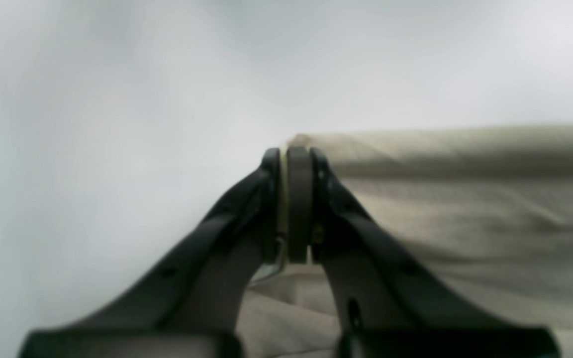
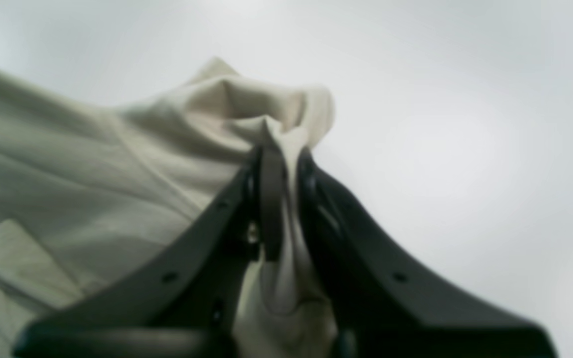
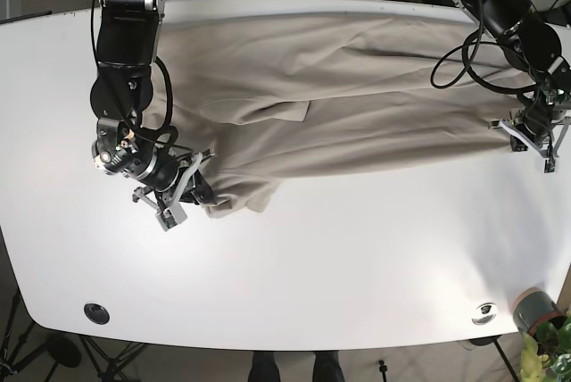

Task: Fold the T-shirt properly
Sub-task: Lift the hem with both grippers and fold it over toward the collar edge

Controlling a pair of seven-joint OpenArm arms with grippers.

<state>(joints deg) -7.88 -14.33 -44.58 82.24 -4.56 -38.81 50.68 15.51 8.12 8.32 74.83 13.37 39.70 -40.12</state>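
T-shirt (image 3: 339, 105), beige, lies spread across the far half of the white table (image 3: 357, 266), reaching from the arm on the base view's left almost to the arm on its right, with long creases running across it. Nearest the camera on the table's front edge sit a black round fitting (image 3: 95, 312) on the left, a silver one (image 3: 484, 311) on the right, and a grey cup-like object (image 3: 533, 308) by a green plant (image 3: 549, 346).

Further in, the right gripper (image 2: 282, 154) is closed on a bunched fold of the shirt's near-left corner; the wrist view shows cloth pinched between the two fingers and gathered into a peak above them, more fabric trailing away to that view's left.

At the table's far right side, the left gripper (image 1: 294, 156) is clamped shut on a thin edge of the shirt, cloth stretching away flat to that wrist view's right and bare table to its left.
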